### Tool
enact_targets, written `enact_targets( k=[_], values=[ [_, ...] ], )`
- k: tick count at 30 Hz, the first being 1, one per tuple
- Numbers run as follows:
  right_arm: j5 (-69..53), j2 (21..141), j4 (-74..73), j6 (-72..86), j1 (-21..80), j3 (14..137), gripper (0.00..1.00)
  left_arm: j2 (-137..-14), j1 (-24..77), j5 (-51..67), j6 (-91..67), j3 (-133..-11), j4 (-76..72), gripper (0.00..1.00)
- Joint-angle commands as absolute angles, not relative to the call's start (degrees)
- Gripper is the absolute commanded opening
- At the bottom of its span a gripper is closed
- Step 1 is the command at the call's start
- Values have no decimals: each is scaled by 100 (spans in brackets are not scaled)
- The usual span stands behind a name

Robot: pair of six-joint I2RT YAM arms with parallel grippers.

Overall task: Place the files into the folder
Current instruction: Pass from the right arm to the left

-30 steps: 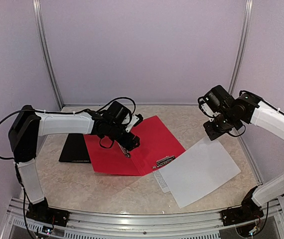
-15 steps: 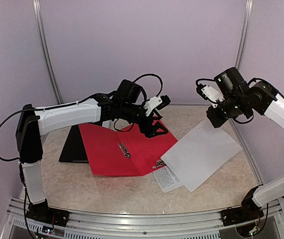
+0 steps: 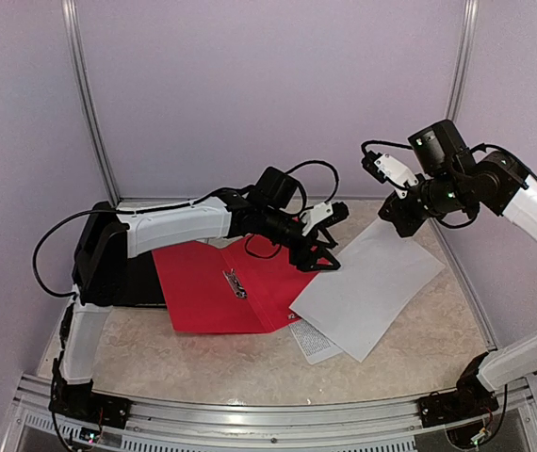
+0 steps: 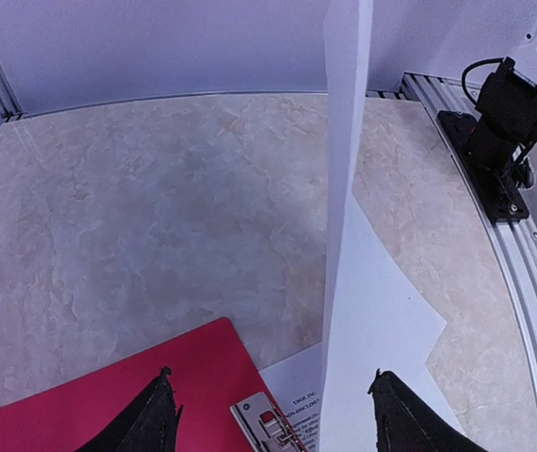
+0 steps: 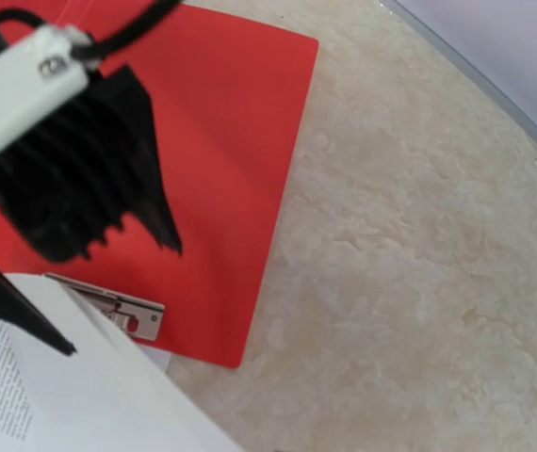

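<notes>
Files in view are two. A blank white paper sheet sits right of centre with its long axis running from near-left to far-right. Its far corner is raised off the marbled beige table top, while its near end rests low over a second white sheet with dense black print. That printed sheet lies flat, peeking out on the near-left side just beside the open red folder. The folder is spread flat left of centre, and its right part is overlapped by the blank sheet's left corner. The right gripper is pressed together on the blank sheet's far corner and holds it up. The left gripper is spread wide; in its wrist view the lifted sheet rises edge-on between the two black fingers, closer to the right one, with no contact that I can make out, and a metal clip on the folder's corner shows below. The left arm stands up from the near-left base, its white forearm stretched rightward low across the folder. The right arm climbs from the near-right base and bends over the far-right corner, its wrist aimed left and down.
</notes>
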State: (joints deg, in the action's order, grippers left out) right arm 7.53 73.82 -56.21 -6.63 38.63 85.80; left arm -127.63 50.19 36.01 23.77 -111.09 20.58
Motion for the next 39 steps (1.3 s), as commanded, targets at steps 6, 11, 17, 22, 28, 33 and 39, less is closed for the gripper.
enact_targets(
  k=[6, 11, 17, 22, 28, 33, 39],
  values=[
    [709, 7362, -5491, -702, 3928, 8691, 0, -13306, 5208, 4157, 2294, -11906, 2389, 42],
    [783, 7354, -5484, -702, 3927, 8689, 0, -13489, 5229, 4178, 2199, -12104, 2606, 24],
    [921, 7364, -5449, -633, 3929, 8679, 0, -13319, 5196, 4184, 1942, -11964, 2512, 0],
    [1163, 7387, -5432, -443, 3931, 8789, 16, -13032, 5139, 3876, 1222, -11756, 2236, 0],
    [1531, 7474, -5359, -210, 3929, 8928, 63, -12754, 4793, 3719, -600, -11669, 1861, 0],
    [1553, 7576, -5283, -144, 3920, 8952, 67, -12316, 4397, 3302, -1830, -11052, 1369, 0],
    [1397, 7675, -5125, -90, 3920, 8765, 67, -11850, 3892, 2610, -2846, -10213, 970, 0]
  ],
)
